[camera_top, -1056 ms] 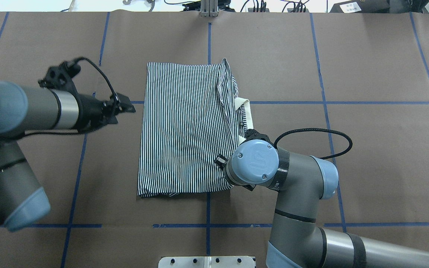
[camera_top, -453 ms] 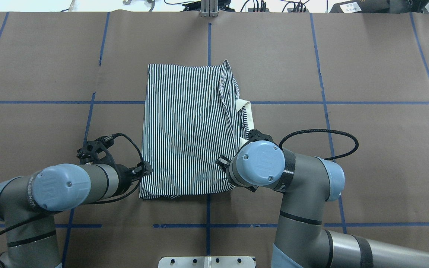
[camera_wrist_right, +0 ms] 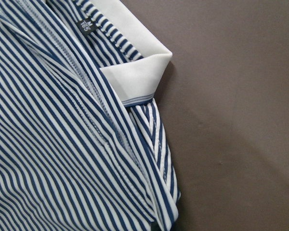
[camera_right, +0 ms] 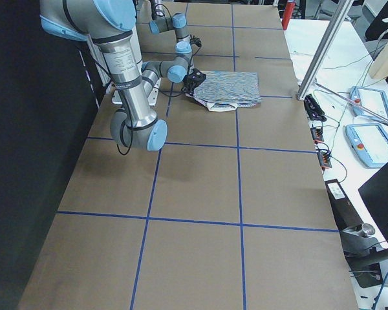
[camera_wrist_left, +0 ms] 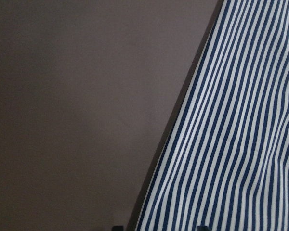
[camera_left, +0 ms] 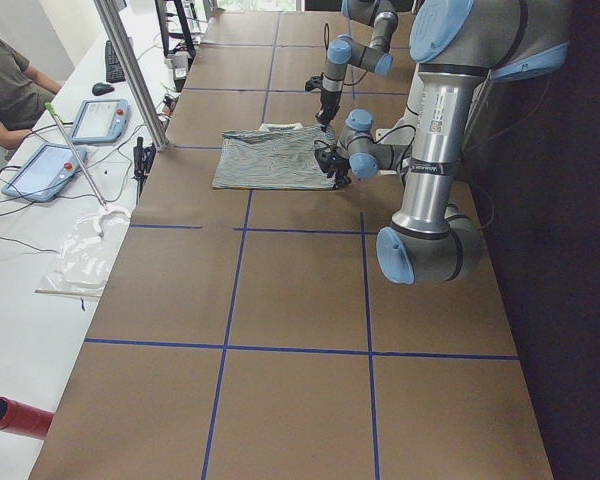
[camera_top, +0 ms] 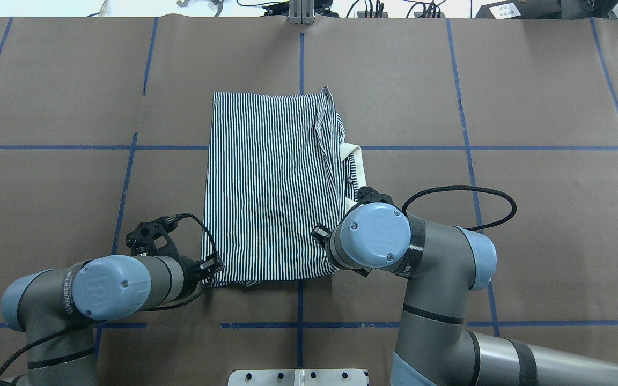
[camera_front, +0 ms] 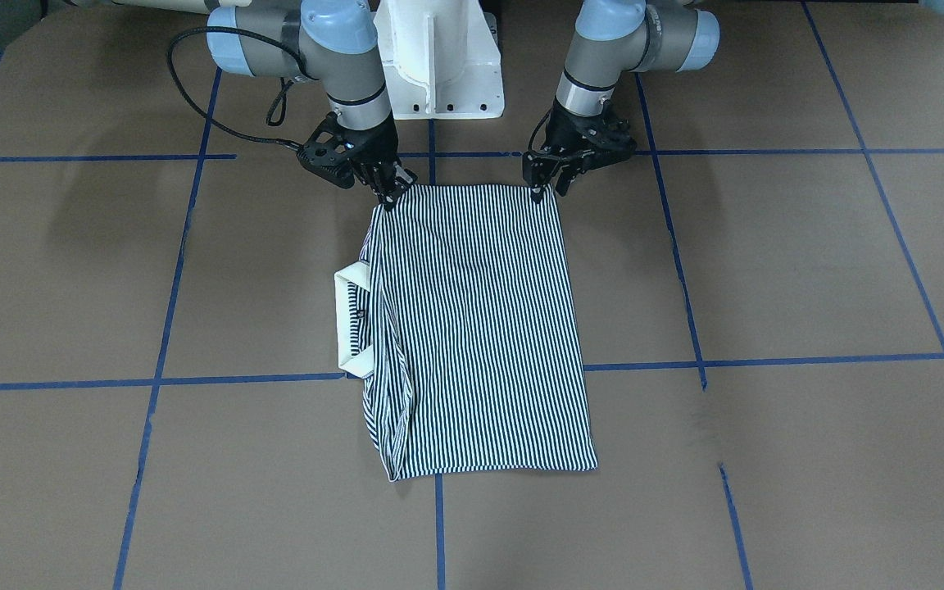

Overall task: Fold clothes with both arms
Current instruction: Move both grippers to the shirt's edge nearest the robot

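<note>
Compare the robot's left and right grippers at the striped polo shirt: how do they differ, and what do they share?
The left gripper meets the polo shirt's plain-edged corner; the right gripper meets the corner on the collar side. Seen from overhead, the left gripper is visible, while the right gripper hides under its wrist. Both sit at the shirt's robot-side edge.

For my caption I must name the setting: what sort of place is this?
Probably a robotics lab: a left arm and a right arm work a shirt on a table with a blue tape grid, and a side bench holds tablets beside an operator.
</note>
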{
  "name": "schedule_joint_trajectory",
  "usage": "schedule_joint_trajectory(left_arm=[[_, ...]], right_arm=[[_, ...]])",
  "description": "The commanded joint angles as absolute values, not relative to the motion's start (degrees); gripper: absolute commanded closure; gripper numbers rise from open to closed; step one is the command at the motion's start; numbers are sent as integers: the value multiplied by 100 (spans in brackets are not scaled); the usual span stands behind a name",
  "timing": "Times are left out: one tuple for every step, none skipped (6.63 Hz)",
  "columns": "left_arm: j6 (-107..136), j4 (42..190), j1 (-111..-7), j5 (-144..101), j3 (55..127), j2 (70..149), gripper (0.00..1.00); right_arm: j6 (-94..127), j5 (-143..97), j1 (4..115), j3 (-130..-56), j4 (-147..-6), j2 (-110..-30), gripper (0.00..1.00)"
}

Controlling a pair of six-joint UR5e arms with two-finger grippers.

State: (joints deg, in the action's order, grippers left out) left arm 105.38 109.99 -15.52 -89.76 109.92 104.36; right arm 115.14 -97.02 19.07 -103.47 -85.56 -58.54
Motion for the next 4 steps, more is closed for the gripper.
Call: schedule_joint_trajectory(left_arm=[[10521, 10986, -1529, -8982, 10969, 10441, 100], [10521, 10934, -1521, -8982, 10986, 10441, 100], [10521, 10612, -1529, -9000, 11178, 10528, 100], [10521, 10156, -1529, -9044, 11763, 10616, 100]], right_arm=[[11514, -9703, 1907, -10380, -8560, -5854, 100], [11514, -9703, 1907, -10406, -8561, -5888, 100], [11522, -9703, 1933, -10537, -8561, -5923, 100], [11583, -9668, 1829, -10851, -8569, -6150, 100]])
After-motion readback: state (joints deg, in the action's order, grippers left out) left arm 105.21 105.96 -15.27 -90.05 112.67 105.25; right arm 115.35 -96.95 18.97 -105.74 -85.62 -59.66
